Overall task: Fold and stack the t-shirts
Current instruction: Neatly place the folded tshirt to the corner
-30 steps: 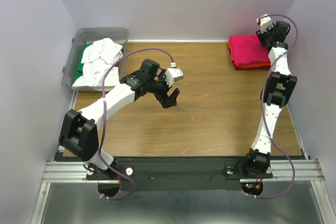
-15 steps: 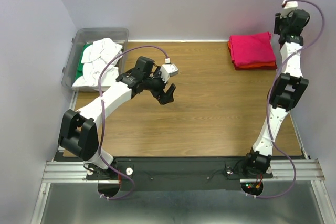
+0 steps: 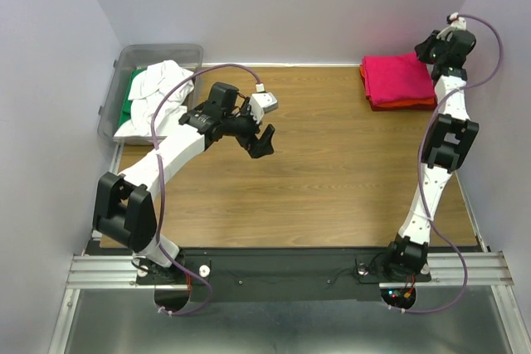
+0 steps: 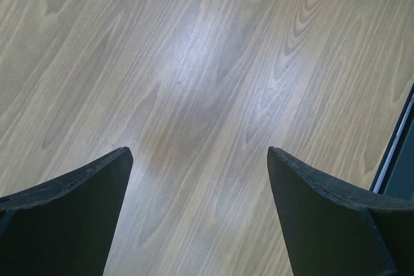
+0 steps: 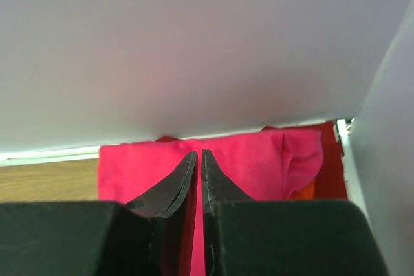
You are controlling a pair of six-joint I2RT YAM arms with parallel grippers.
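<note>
right tool (image 5: 198,154): jaws closed | left tool (image 3: 264,142): moved slightly toward bin (image 3: 158,49)

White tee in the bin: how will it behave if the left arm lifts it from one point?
Likely floppy: the white tee lies rumpled in loose folds, so one pinch should leave it draping. It overlaps the green tee in the bin, so it may drag that along. Layer edges are unclear; a pinch might catch two layers.

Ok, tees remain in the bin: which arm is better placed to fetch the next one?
Left, probably. The left arm hangs over the table near the bin of white tees, jaws wide open; the right arm is far across by the folded pink stack, jaws shut.
</note>
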